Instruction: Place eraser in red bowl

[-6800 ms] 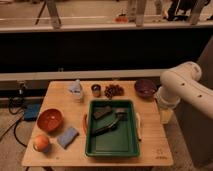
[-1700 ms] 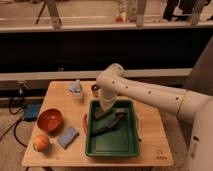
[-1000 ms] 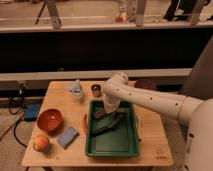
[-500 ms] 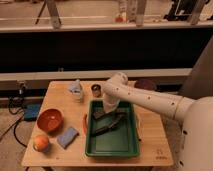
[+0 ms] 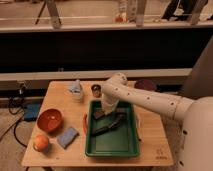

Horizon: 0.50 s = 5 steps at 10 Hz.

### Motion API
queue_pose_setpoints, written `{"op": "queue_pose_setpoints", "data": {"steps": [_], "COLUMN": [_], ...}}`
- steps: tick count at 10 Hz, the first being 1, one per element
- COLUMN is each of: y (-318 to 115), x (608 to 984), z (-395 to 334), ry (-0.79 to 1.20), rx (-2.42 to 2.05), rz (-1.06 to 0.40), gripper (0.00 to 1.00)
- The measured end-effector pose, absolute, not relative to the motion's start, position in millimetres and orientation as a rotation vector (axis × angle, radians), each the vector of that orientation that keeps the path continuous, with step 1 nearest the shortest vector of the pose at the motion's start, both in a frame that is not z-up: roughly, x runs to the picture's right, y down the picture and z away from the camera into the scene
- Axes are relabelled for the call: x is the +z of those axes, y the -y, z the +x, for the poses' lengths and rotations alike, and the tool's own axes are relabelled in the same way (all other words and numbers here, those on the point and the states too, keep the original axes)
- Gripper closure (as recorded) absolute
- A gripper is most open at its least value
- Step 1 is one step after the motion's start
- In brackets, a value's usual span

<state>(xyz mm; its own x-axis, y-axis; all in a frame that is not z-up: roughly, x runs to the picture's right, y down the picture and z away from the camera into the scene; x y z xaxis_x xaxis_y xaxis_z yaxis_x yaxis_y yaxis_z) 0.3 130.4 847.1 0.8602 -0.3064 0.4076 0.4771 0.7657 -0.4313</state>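
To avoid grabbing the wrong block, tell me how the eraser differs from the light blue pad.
The eraser is dark grey-brown; the light blue pad is pale. The eraser lies inside the green tray, at its far left corner beside the claw; the pad lies on the table left of the tray. The pad looks larger than the eraser. Both are flat and rectangular.

The white arm [image 5: 145,100] ends in a pale gripper [image 5: 106,111], low in the upper-left part of the green tray [image 5: 112,152], at the dark grey-brown eraser [image 5: 98,115]. The handled tool [image 5: 110,125] is near black. The orange-red bowl [image 5: 50,120] sits left (the far bowl [image 5: 145,85] is dark purple). The fruit [image 5: 41,143] is orange, the pad [image 5: 67,136] light blue, and the table [image 5: 150,135] pale wood.
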Motion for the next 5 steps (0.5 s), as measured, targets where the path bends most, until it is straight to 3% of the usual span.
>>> {"op": "queue_pose_setpoints", "data": {"steps": [5], "y": [-131.7], "x": [843.1], "z": [-3.8], "ry": [0.326], "rx": [-0.466], "rz": [-0.564], "gripper": [0.2]}}
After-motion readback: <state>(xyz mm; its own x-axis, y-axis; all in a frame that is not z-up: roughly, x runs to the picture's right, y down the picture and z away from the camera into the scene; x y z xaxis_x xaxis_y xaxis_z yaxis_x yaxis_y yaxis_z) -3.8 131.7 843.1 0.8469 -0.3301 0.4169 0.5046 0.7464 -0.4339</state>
